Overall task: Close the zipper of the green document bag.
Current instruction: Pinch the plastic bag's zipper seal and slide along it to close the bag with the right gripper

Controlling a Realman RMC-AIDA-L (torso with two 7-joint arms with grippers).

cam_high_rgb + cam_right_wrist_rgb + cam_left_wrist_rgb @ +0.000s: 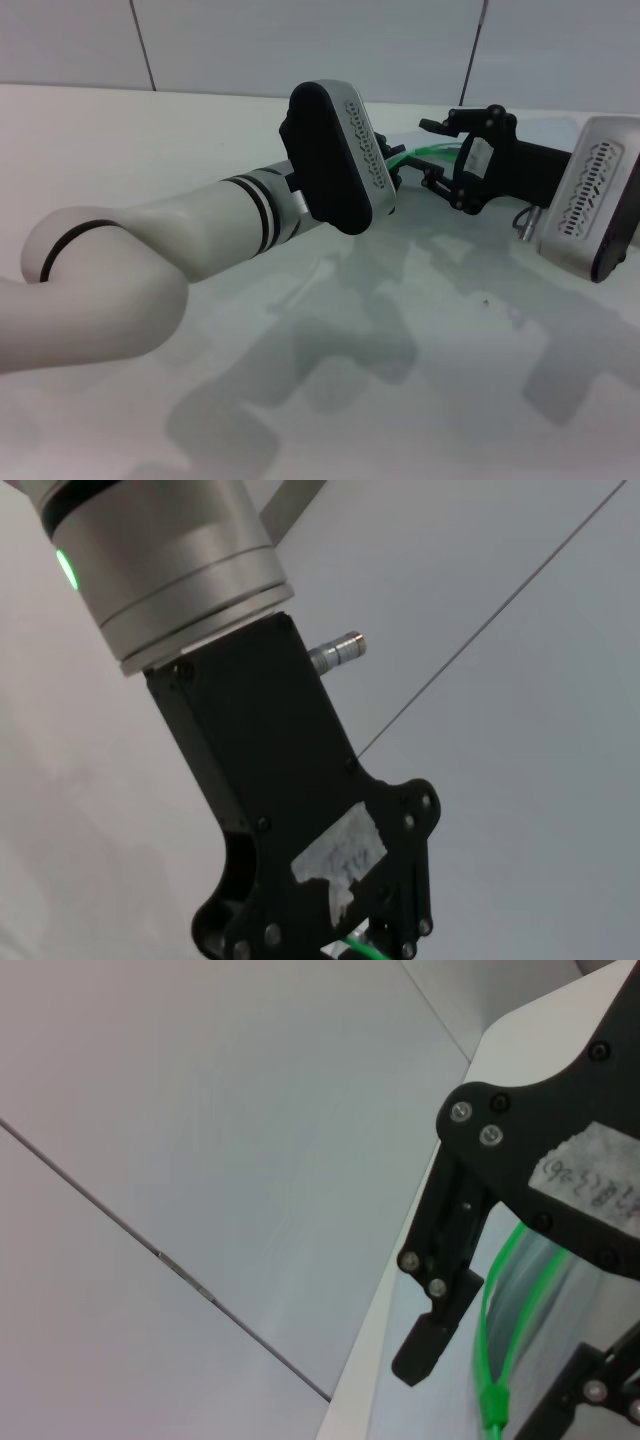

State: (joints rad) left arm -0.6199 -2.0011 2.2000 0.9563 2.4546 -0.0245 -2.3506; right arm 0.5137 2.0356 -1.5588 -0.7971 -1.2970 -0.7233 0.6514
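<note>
I count two arms, two grippers, one bag and one zip strip over one white worktop point(120, 150). Nearest me, my left arm reaches forward across the middle of the worktop, and its wrist housing blocks my head view of my left gripper point(392, 172); I cannot tell how far that hand is open or whether it has hold of anything. Past a wide bare stretch of worktop in front, my right gripper point(432, 152) comes in from the right toward the far edge, its black fingers point(437, 126) spread apart with a clear gap between them, nothing seen clamped.

The green document bag point(560, 1310) is up off the worktop near the far edge, between the two grippers. The zipper point(505, 1290), a thin bright green line, runs just beside my right gripper's lower finger in the left wrist view, its small green slider tab point(493, 1405) close to that gripper but apart from the finger tip. Beyond the far edge stands a grey panelled wall point(300, 40)
</note>
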